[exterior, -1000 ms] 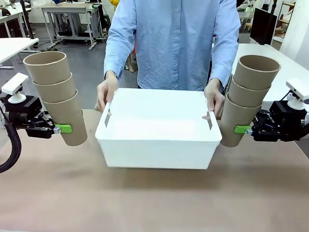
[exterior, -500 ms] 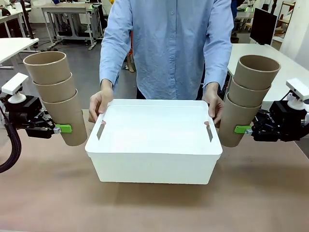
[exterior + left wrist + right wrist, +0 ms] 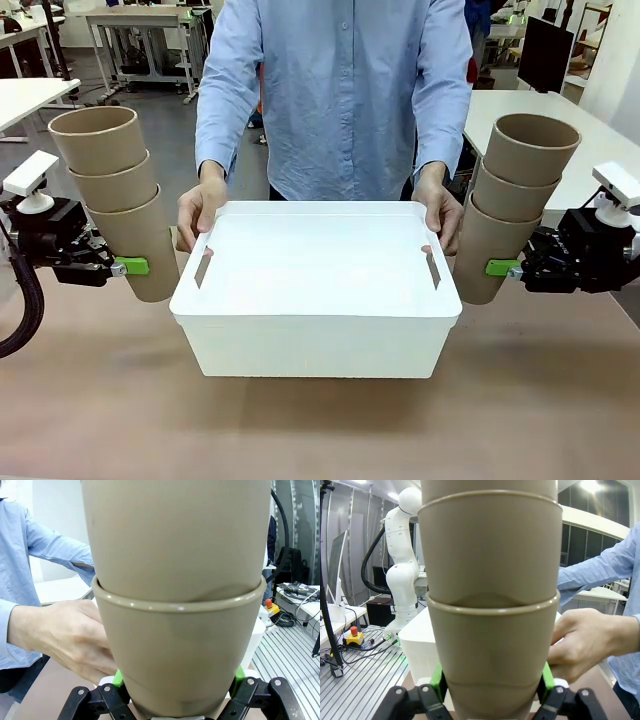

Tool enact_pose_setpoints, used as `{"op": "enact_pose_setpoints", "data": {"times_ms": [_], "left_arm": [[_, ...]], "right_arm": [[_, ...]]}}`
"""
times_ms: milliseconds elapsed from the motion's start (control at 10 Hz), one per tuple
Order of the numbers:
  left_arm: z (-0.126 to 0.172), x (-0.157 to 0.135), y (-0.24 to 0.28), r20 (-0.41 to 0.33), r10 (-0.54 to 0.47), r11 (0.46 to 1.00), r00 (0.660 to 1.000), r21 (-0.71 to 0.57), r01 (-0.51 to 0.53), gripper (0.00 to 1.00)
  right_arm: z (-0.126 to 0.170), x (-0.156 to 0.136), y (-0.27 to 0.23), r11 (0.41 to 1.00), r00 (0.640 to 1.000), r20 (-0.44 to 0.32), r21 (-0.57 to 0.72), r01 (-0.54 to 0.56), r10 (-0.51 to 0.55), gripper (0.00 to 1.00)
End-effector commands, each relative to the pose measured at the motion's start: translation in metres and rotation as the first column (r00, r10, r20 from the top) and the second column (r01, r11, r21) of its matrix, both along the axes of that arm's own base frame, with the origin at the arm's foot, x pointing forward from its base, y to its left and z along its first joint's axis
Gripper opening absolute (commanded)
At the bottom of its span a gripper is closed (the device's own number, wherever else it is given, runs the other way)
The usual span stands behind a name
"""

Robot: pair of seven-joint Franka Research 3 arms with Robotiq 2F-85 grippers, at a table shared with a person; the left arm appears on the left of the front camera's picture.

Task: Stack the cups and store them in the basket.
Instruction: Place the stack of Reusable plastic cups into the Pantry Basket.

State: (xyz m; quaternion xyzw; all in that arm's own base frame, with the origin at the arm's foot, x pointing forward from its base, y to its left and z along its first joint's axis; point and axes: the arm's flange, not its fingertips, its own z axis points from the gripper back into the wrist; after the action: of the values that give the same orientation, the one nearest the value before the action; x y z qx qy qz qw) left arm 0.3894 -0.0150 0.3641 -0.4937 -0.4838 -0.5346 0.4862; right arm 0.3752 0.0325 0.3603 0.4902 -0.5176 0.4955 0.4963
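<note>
A stack of three tan cups (image 3: 120,195) hangs at the left, and my left gripper (image 3: 128,267) is shut on its bottom cup (image 3: 177,650). At the right, my right gripper (image 3: 497,268) is shut on the bottom cup (image 3: 492,655) of a second stack of three (image 3: 510,205). Both stacks lean outward and hang above the table. Between them, held above the table, is the white basket (image 3: 310,330), open side up, with nothing visible inside. The person's hands (image 3: 200,205) (image 3: 440,210) hold its two short ends.
The brown table top (image 3: 320,430) lies bare in front of the basket. The person in a light blue shirt (image 3: 335,90) stands at the far edge. White tables and other equipment stand farther back.
The person has drawn the basket toward my side of the table and still holds it in the air. Both grippers and their cup stacks have stayed put.
</note>
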Motion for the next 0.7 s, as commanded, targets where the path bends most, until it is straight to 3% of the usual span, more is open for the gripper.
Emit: {"op": "enact_pose_setpoints", "data": {"times_ms": [0,600], "left_arm": [[0.0027,-0.0008,-0.0003,0.004,-0.004,1.000,1.000,-0.005,0.004,0.85],[0.0027,-0.0008,-0.0003,0.004,-0.004,1.000,1.000,-0.005,0.004,0.85]], "right_arm": [[0.0039,0.0002,-0.0001,1.000,1.000,0.012,0.001,0.004,-0.004,0.85],[0.0039,0.0002,-0.0001,1.000,1.000,0.012,0.001,0.004,-0.004,0.85]]}}
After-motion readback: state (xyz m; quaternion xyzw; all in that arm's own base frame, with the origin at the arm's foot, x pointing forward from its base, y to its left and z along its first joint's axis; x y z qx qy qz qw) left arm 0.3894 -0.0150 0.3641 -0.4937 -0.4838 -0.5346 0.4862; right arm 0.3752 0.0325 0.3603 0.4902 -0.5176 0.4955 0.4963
